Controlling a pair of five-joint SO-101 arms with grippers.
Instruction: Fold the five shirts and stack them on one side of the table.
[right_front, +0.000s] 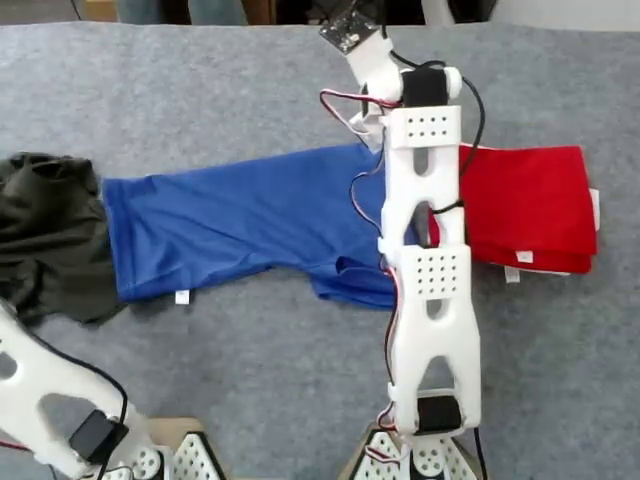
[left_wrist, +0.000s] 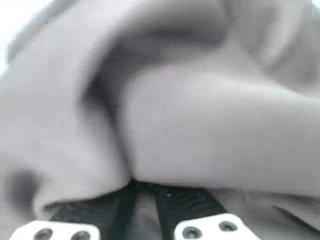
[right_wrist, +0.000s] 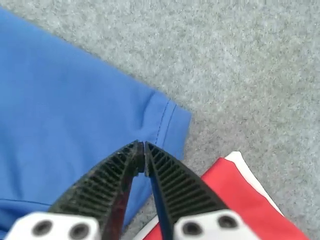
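Apparently the blue shirt (right_wrist: 65, 100) is only starting to be folded. The right gripper (right_wrist: 144, 150) is hovering closed over its hem, needing to reopen. The left gripper is closed.

White perforated arms (right_front: 428, 250), black ribbed claw (right_wrist: 141, 147), red-black cables (right_front: 337, 98)

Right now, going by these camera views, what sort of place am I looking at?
Probably a robot lab bench for cloth-folding practice: a table under grey felt, two white arms mounted at one edge, and a blue shirt spread out beside a folded red shirt.
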